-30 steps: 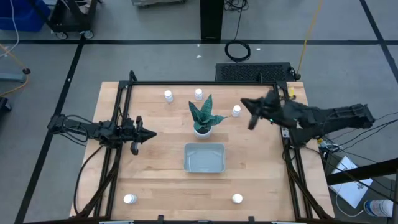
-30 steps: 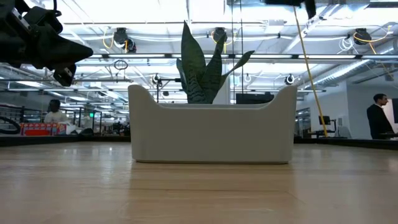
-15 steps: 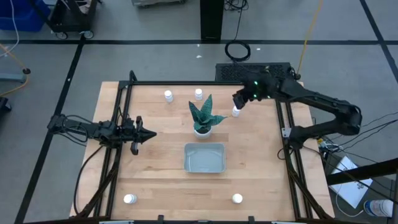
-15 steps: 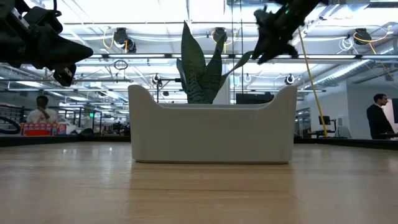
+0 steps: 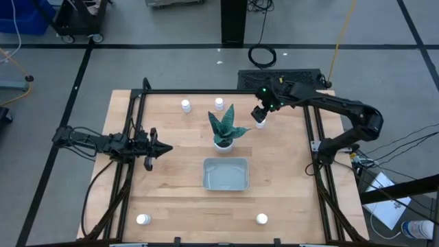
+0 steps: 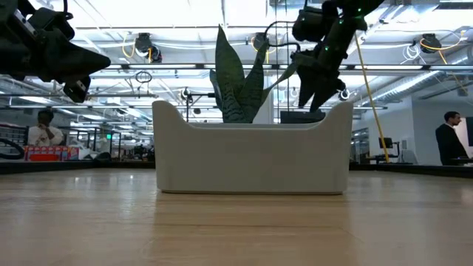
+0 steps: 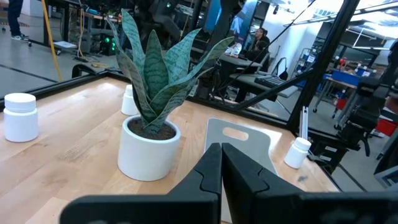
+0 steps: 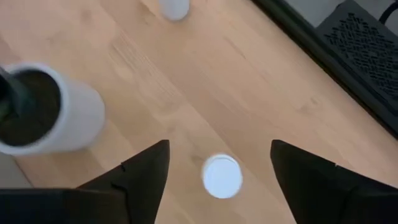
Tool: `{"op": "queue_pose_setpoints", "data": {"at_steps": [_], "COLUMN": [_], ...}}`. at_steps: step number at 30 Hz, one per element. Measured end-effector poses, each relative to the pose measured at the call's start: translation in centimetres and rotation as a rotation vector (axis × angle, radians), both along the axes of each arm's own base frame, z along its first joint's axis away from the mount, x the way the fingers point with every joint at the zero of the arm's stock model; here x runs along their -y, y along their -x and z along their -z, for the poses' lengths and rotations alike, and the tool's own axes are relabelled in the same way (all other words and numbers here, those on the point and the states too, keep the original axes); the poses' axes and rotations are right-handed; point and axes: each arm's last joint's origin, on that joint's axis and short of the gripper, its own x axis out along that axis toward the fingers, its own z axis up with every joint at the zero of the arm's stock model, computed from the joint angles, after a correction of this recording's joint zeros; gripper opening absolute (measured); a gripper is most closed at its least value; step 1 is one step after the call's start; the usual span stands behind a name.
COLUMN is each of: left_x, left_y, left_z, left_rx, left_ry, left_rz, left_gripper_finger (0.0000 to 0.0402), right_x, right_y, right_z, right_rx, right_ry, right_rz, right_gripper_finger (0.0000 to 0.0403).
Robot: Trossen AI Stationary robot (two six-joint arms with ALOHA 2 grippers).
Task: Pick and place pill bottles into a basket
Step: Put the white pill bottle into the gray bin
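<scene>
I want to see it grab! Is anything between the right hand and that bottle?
Nothing: the right hand is open above the bottle, right wrist view.

Five small white pill bottles [image 5: 186,106] with white caps stand upright on the wooden table: three near the far edge, two near the front edge. A shallow, empty grey-blue basket [image 5: 226,185] sits mid-table between them.
</scene>
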Motion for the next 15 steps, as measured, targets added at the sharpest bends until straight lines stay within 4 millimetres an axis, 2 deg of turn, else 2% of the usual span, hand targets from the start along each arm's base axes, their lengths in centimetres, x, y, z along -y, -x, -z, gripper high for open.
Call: {"op": "queue_pose_setpoints", "data": {"at_steps": [7, 15], "left_x": [0.0, 0.0], "left_y": [0.0, 0.0], "left_z": [0.0, 0.0], "left_rx": [0.0, 0.0], "left_ry": [0.0, 0.0], "left_rz": [0.0, 0.0], "left_gripper_finger": [0.0012, 0.0012], "right_x": [0.0, -0.5], "right_y": [-0.1, 0.6], "right_z": [1.0, 2.3], "right_rx": [-0.075, -0.111], "right_ry": [-0.024, -0.123], "right_rz": [-0.044, -0.09], "right_gripper_finger": [0.0255, 0.0269]}}
